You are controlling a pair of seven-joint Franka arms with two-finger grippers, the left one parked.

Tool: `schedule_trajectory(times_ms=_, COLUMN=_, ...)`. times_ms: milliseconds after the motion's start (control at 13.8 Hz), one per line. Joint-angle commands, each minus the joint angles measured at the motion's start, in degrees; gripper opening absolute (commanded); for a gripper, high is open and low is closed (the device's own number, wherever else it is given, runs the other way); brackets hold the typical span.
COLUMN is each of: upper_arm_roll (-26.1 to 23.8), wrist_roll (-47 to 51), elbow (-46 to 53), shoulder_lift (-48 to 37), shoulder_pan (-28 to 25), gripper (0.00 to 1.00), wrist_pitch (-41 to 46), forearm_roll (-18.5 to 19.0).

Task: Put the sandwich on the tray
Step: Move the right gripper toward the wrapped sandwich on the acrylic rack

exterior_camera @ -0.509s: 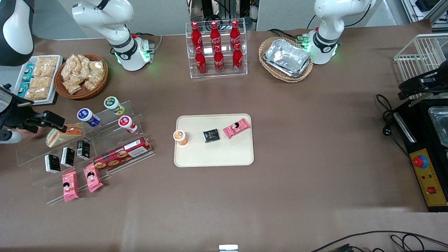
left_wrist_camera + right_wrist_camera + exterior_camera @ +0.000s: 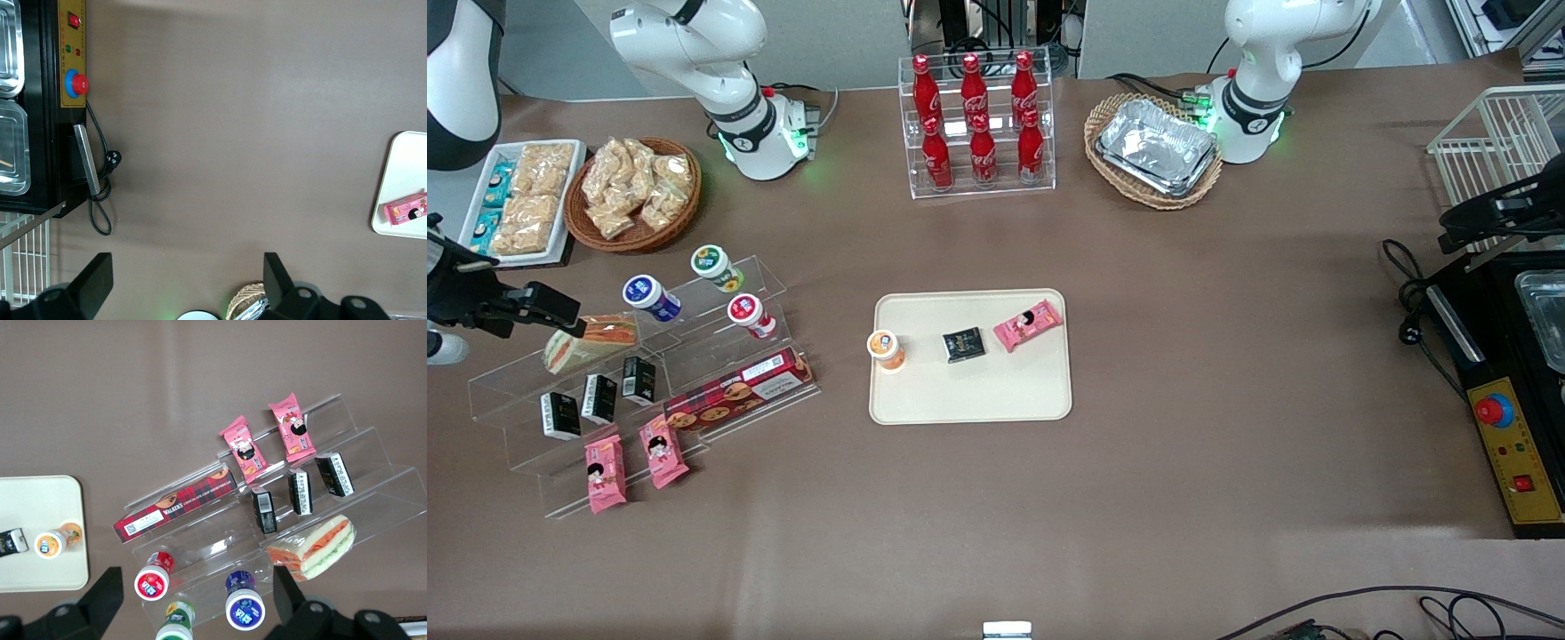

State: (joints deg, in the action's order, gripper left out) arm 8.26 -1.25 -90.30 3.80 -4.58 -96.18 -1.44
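The gripper (image 2: 560,313) hangs at the working arm's end of the table, its fingers (image 2: 107,590) spread wide and holding nothing; one dark tip sits just beside the sandwich (image 2: 591,341) in the front view, though contact cannot be told. The single sandwich lies on the upper step of the clear stepped stand (image 2: 720,391), just below the gripper. On that stand, nearer the front camera than the gripper, are three small black cartons (image 2: 299,492), two pink snack packets (image 2: 267,439) and one red biscuit box (image 2: 175,507); three capped cups (image 2: 692,289) stand beside the sandwich. Toward the table's middle, well apart from the gripper, lies the one tray (image 2: 969,396), bearing one orange cup (image 2: 886,348), one black packet (image 2: 964,344) and one pink packet (image 2: 1028,324).
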Motion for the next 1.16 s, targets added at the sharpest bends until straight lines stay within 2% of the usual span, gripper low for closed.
schedule_trajectory(times_ms=0, upper_arm_roll=-0.09, wrist_roll=-9.34, elbow=0.56, shoulder_lift=-0.37, shoulder_pan=0.62, gripper=1.0, wrist_pitch=1.16, forearm_roll=-0.31)
schedule_trajectory(times_ms=582, upper_arm_roll=5.36, wrist_roll=-43.44, elbow=0.47, shoulder_lift=-0.99, shoulder_pan=1.59, gripper=1.0, wrist_pitch=6.52, forearm_roll=-0.05)
schedule_trajectory(times_ms=800, upper_arm_roll=6.5, wrist_roll=-61.18, elbow=-0.05, shoulder_lift=-0.46, shoulder_pan=1.76, gripper=1.0, wrist_pitch=6.79, forearm_roll=0.65)
schedule_trajectory(times_ms=1091, upper_arm_roll=6.59, wrist_roll=-78.95, elbow=-0.23, shoulder_lift=1.29, shoulder_pan=2.91, gripper=1.0, wrist_pitch=5.91, forearm_roll=0.65)
